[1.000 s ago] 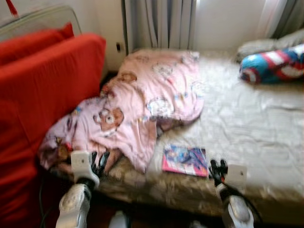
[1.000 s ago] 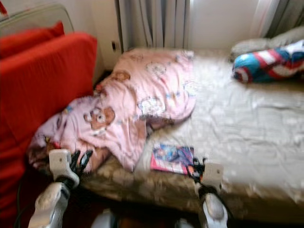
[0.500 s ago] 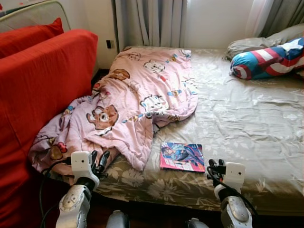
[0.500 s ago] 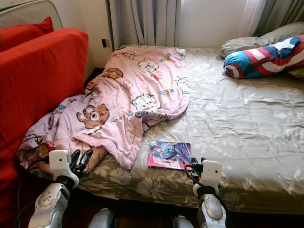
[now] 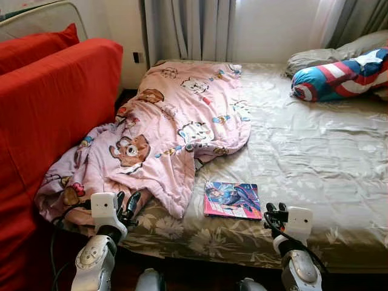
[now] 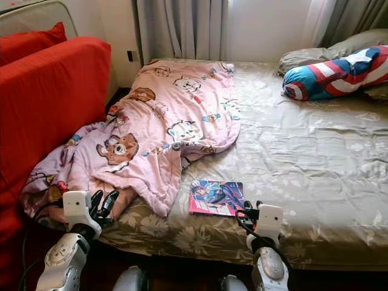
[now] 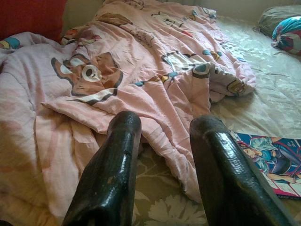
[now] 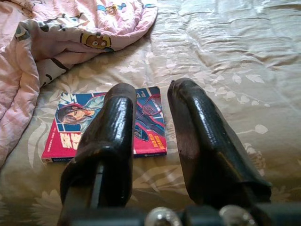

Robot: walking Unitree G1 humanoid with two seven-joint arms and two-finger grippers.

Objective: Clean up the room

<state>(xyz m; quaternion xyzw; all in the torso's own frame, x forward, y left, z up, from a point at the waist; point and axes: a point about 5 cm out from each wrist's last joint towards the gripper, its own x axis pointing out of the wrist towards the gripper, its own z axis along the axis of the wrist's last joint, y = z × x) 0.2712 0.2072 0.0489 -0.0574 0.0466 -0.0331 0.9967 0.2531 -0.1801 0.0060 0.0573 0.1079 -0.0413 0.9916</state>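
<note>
Left eye view: a bed [image 5: 315, 151] with an olive floral sheet takes up the centre and right of the frame; a pink cartoon-print blanket [image 5: 170, 130] lies crumpled across its left half, running from the upper centre down to the lower left, where it spills over the bed's edge; a comic book [image 5: 233, 200] lies flat on the sheet at lower centre, just beside the blanket's lower corner but apart from it; a red, white and blue bolster pillow [image 5: 339, 74] rests at the upper right against a grey pillow [image 5: 330, 54]; a red sofa [image 5: 48, 115] stands along the left of the frame, touching the blanket's hanging end; grey curtains [image 5: 188, 30] hang at the top centre; the left pincer [image 5: 125, 207] hovers at lower left near the blanket's edge, its fingers set moderately apart with nothing between them; the right pincer [image 5: 274, 212] sits at lower right just beside the comic book, fingers narrowly apart and holding nothing.
</note>
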